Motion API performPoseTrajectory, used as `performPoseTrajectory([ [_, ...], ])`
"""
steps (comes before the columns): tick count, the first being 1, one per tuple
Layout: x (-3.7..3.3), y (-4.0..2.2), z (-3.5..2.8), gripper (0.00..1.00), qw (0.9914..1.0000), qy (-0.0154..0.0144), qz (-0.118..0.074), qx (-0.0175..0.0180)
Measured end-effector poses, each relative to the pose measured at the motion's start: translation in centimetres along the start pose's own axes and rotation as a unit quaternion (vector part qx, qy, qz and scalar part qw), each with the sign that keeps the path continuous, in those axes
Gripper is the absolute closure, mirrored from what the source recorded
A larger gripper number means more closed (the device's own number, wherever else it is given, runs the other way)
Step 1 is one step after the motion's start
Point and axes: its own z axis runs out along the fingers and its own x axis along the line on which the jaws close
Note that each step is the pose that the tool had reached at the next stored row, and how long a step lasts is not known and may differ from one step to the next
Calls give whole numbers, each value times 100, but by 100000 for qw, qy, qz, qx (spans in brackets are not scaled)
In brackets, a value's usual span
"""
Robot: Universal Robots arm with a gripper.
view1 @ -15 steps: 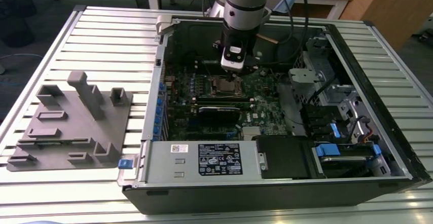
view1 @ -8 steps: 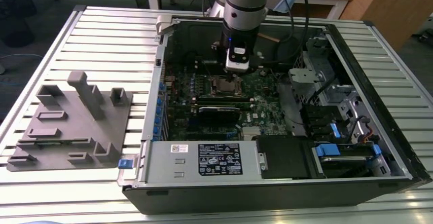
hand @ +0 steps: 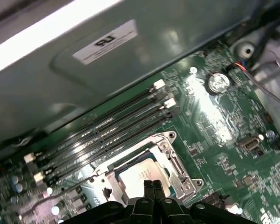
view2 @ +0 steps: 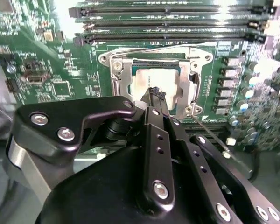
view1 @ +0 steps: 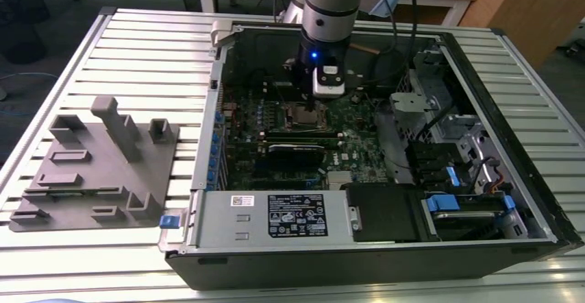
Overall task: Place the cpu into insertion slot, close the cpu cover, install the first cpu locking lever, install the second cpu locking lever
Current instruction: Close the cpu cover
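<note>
The cpu [view2: 149,78] lies flat in the insertion slot [view2: 151,64] on the green board [view2: 51,56]. Its silvery top shows through the opening of the cpu cover [view2: 117,70], which looks lowered around it like a frame. The claw [view2: 156,93] hangs right over the chip, its two fingers clenched together with nothing between them. In the second wrist view the joined tip sits at one edge of the chip, touching it or just above; I cannot tell which. A closed tip like this suits pressing or nudging rather than gripping, which fits a cover that must be pushed down. One thin wire locking lever [view2: 210,133] angles away from a corner of the socket, so it seems unlatched. The long memory slots [view2: 168,21] run just beside the socket. In the exterior view the arm reaches down into the open computer case [view1: 512,200], which lies on the slatted surface [view1: 109,56], with a grey fixture [view1: 101,159] at the exterior view's left.
</note>
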Motion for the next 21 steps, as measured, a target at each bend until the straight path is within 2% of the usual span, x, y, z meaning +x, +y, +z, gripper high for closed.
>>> performPoseTrajectory([
  [3,0,0,5,89,99962,113,-2771,38],
  [5,0,0,9,89,99895,186,-4571,67],
  [7,0,-1,12,89,99797,259,-6363,93],
  [10,0,-1,18,89,99584,369,-9100,134],
  [14,0,-1,26,89,99192,515,-12677,186],
  [15,0,-1,28,89,99075,551,-13560,202],
  [20,-1,-2,36,89,98380,726,-17912,277],
  [21,-1,-2,37,89,98311,719,-18285,273],
])
